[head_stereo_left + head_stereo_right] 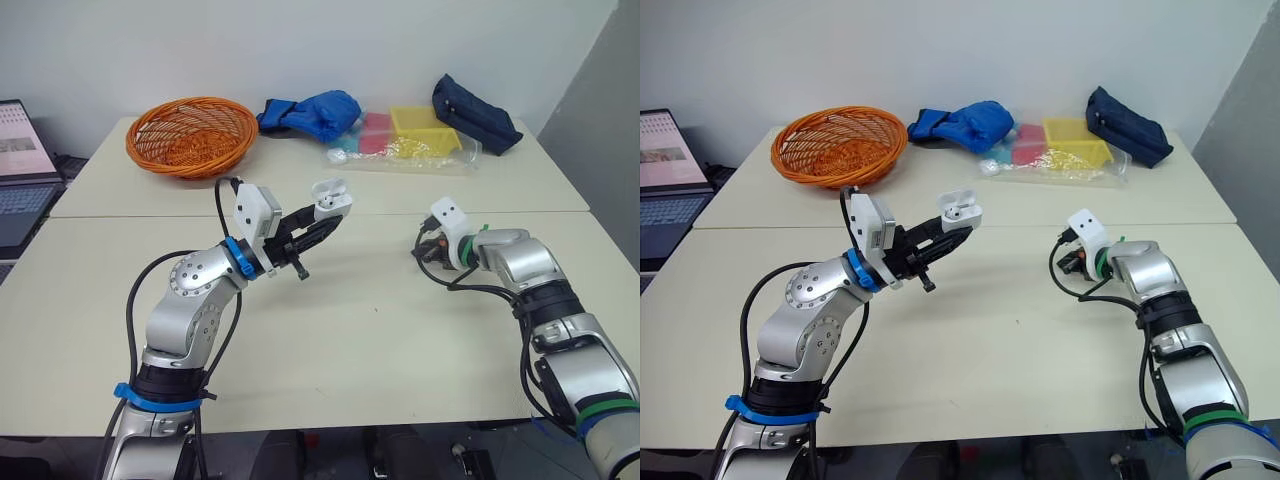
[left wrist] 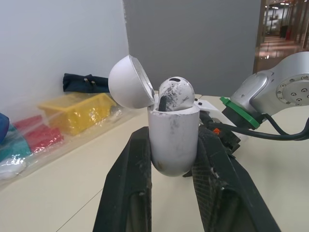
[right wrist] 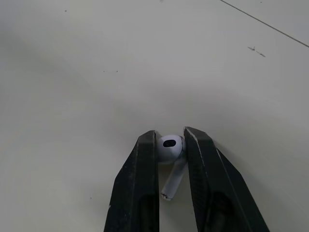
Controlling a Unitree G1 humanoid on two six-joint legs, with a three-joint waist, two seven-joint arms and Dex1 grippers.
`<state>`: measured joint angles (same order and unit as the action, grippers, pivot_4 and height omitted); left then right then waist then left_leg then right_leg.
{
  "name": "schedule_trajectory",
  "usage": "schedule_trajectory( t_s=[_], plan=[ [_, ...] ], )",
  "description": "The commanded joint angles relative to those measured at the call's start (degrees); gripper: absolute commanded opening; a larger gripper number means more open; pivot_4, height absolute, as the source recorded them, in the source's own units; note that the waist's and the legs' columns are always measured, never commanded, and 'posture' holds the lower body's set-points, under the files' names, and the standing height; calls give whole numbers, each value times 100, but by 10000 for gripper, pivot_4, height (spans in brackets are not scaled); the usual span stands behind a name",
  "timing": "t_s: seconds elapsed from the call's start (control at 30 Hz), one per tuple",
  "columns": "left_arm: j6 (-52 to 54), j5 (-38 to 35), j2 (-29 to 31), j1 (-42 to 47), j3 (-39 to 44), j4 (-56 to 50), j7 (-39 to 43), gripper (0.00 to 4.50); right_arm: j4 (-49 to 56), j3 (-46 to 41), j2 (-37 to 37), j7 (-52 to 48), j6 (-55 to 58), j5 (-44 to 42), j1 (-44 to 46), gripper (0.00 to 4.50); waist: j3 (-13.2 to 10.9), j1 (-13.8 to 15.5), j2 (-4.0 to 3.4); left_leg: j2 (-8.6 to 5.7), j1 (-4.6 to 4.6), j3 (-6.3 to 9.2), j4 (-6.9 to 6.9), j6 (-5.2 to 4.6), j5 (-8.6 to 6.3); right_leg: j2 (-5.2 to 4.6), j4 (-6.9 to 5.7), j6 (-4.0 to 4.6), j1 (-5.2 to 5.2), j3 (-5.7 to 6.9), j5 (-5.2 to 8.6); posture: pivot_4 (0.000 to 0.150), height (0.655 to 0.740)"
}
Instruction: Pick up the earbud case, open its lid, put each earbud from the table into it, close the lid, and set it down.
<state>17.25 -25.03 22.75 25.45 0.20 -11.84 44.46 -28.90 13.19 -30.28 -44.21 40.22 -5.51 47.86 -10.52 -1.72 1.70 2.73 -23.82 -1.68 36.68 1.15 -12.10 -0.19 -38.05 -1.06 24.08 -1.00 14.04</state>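
Note:
My left gripper is shut on the white earbud case, holding it above the table with its lid tipped open. One earbud sits in the case. The case hangs over the table's middle. My right gripper is down at the tabletop on the right, shut on the second white earbud, whose stem points back between the fingers. In the left eye view the right gripper is low over the table.
An orange basket stands at the back left. Blue cloth, a plastic bag with yellow and red boxes and a dark blue pouch lie along the back. A laptop sits at the far left.

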Motion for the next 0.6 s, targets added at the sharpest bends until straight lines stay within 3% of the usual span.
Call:
schedule_trajectory(
  t_s=[0.03,0.13,0.3,0.43,0.6],
  plan=[
    [-8,-93,40,46,-3,-334,28,7516,665,254,-612,-854,-24,68,-370,4284,0,43,0,-1,-4,0,0,0,0,-1,3,0,1,1,0,1500,7400],
    [25,-122,90,-41,-24,-403,108,7516,2239,325,-1822,-2429,-281,-392,-987,4284,-5,167,-9,-4,-18,6,-2,0,-1,-6,15,-2,4,7,2,1500,7400],
    [-54,-104,199,-309,-168,-634,307,7516,3324,-133,-3337,-3430,-1433,-532,-2277,4284,-7,160,-10,-4,-26,3,-1,2,-4,-8,34,-10,6,6,6,1500,7400],
    [-5,-183,219,-474,-248,-846,365,7516,2819,-393,-4193,-3775,-3082,-178,-3438,4284,-7,156,-10,-3,-9,-1,0,2,-4,-7,29,-8,-1,5,7,1500,7400],
    [-61,-290,324,-599,-418,-1015,770,7516,1750,-270,-4333,-3475,-4023,521,-3532,4284,-5,41,-12,-2,4,-10,22,1,-3,-6,7,24,-1,-6,3,1500,7400]
  ],
)
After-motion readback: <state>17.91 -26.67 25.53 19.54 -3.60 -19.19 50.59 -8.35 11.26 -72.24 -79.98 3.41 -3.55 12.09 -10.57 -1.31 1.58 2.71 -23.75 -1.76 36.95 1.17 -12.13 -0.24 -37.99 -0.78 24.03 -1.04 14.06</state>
